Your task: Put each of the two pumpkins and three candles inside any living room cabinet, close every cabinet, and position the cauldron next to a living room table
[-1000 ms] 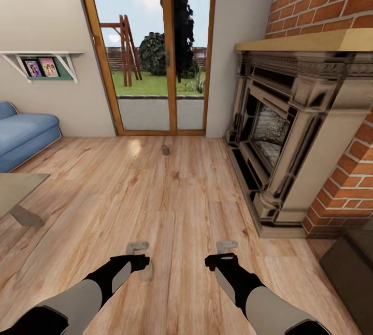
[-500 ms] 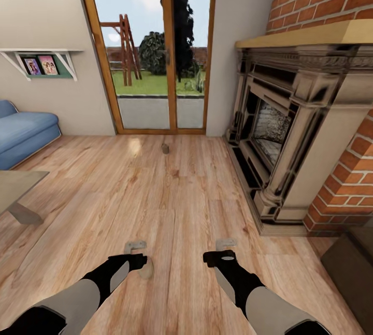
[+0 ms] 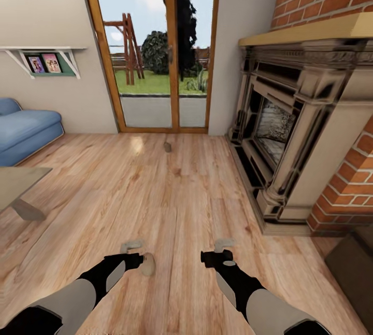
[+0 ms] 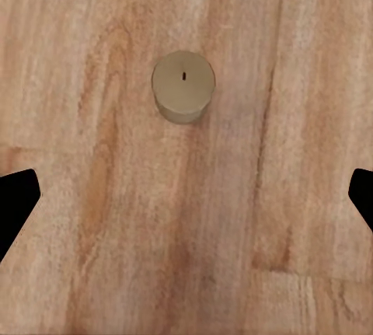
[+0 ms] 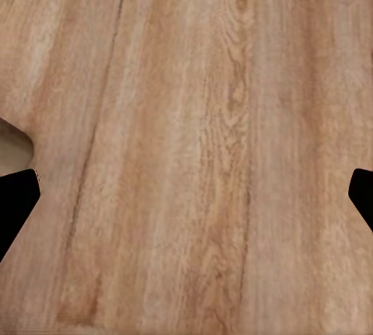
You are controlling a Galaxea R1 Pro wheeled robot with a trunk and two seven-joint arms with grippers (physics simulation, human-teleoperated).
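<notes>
Right now one candle [image 4: 183,86] stands upright on the wood floor [image 3: 171,195], well short of the stone fireplace [image 3: 290,133] and on its window side; in the head view it sits just beside the left gripper [image 3: 132,253]. The left gripper's fingers are spread wide with nothing between them, and the candle lies ahead of the gap, not inside it. The right gripper [image 3: 223,250] hangs likewise spread over bare boards. A second small object lies far off near the glass door [image 3: 155,44], too small to name. Judging by this offset, closing now would likely shut on empty air, short of the candle.
</notes>
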